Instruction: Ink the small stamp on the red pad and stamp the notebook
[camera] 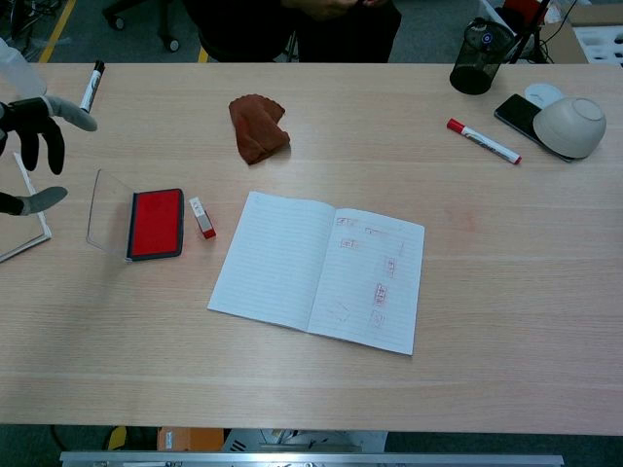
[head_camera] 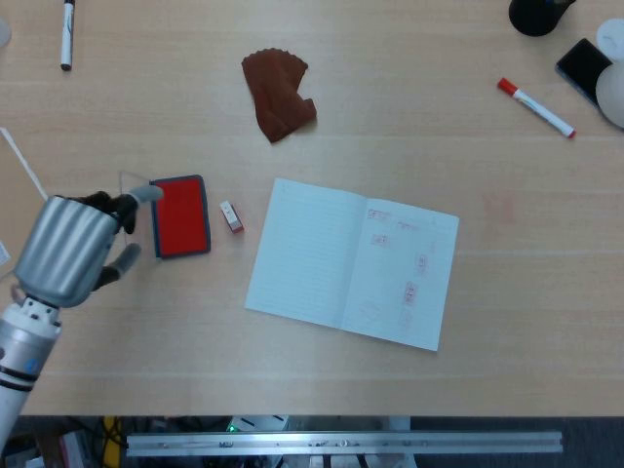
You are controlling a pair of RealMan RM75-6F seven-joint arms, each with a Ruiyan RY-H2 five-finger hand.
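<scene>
The open notebook lay nearest the front table edge, its right page already carrying several faint red imprints; whether any belonged to this run could not be told. The small stamp lay on its side on the table, just beside the right edge of the red ink pad and apart from the notebook. The pad's clear lid was folded open to its left. Judged from this layout, no step of the task was complete: the stamp remained to be picked up, inked and pressed on the page.

The left hand hovered over the table to the left of the pad, above the lid in the head view. Its fingers were spread apart and held nothing; no contact with pad, lid or stamp was evident. The right hand appeared in neither view.

Farther back lay a brown cloth, a red-capped marker and a black marker.
</scene>
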